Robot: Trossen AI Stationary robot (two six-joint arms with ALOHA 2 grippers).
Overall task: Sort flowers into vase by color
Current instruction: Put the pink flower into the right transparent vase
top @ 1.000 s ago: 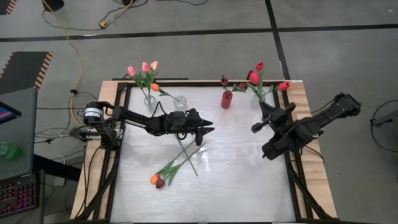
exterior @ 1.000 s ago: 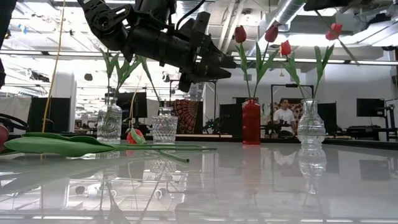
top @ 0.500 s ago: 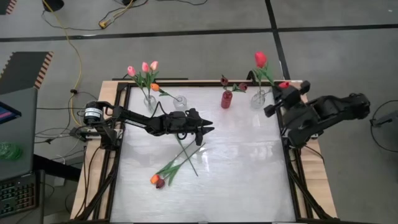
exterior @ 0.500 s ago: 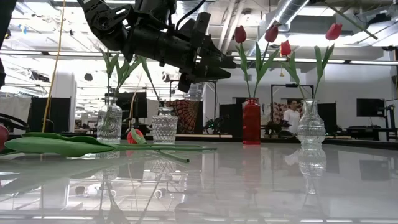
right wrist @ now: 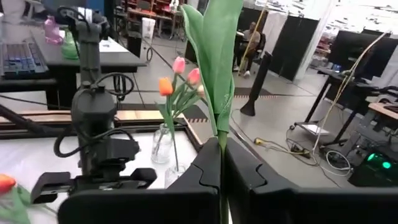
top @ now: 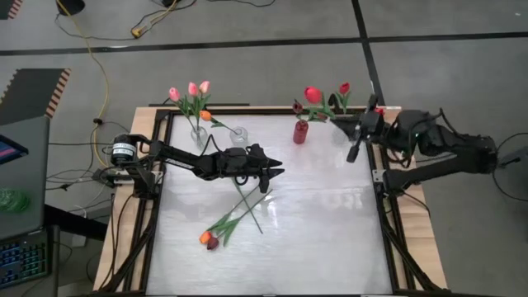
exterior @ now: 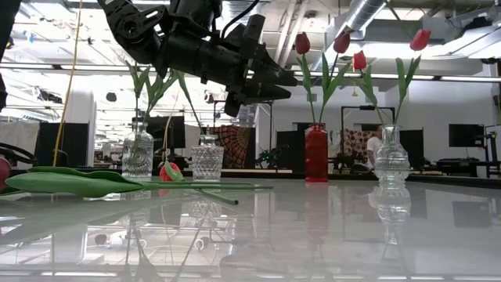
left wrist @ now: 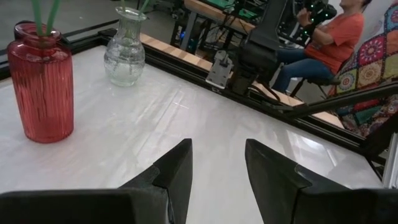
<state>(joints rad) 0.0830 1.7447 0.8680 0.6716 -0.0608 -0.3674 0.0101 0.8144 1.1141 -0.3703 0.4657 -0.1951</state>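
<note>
My right gripper (top: pixel 351 129) hangs high over the table's far right corner, shut on a red tulip (top: pixel 313 94). My left gripper (top: pixel 276 175) hovers open over the table's middle, with nothing between its fingers (left wrist: pixel 177 165). Two tulips (top: pixel 231 219), one with an orange head and one with a maroon head, lie flat on the table near it. Along the far edge stand a clear vase (top: pixel 199 134) with pink tulips, a small clear vase (top: pixel 239 134) with an orange tulip, a red vase (top: pixel 300 132) with maroon tulips, and a clear vase (exterior: pixel 391 160) with red tulips. My right gripper pinches the red tulip's green stem (right wrist: pixel 222 142) between its two fingers, just below a long leaf (right wrist: pixel 214 56). The fingers are level and come from the table's right, across the stem. The tulip is lifted clear of table and vases, its head leaning toward the table's left.
The right arm's base (left wrist: pixel 249 56) stands at the table's right edge. Beyond it sits a person in an orange shirt (left wrist: pixel 326 34). Black rails (top: pixel 247 110) frame the white tabletop. Bare tabletop (top: pixel 313 231) lies at the near right.
My right gripper has risen and drawn back toward the table's far right corner, tipping from slanting down to level. The red tulip went with it. Its head has swung toward the table's left, to above the gap between the red vase and the right clear vase.
</note>
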